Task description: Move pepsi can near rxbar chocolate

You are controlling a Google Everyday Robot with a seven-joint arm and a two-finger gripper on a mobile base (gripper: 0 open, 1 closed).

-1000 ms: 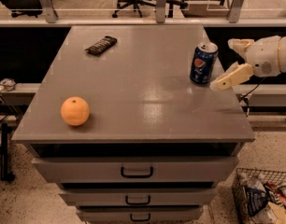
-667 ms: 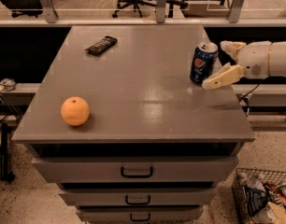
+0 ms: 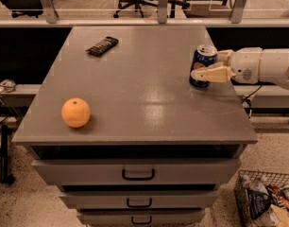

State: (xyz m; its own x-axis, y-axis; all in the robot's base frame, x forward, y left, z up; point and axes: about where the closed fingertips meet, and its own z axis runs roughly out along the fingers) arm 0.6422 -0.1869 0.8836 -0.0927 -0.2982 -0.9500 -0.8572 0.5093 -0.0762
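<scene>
The pepsi can (image 3: 201,60), dark blue with a silver top, stands upright near the right edge of the grey table (image 3: 135,93). My gripper (image 3: 208,65) reaches in from the right at can height. It is open, with one cream finger (image 3: 211,73) crossing the front of the can and the other behind it. The rxbar chocolate (image 3: 102,46), a flat dark bar, lies at the far left of the table, well away from the can.
An orange (image 3: 76,112) sits near the front left corner. Drawers (image 3: 137,174) run below the table top. A wire basket of packets (image 3: 267,200) stands on the floor at the lower right. Office chairs stand beyond a rail at the back.
My gripper has moved left from beside the can, so its fingers now stand on either side of it. The can has shifted slightly left; the bar and orange have not moved.
</scene>
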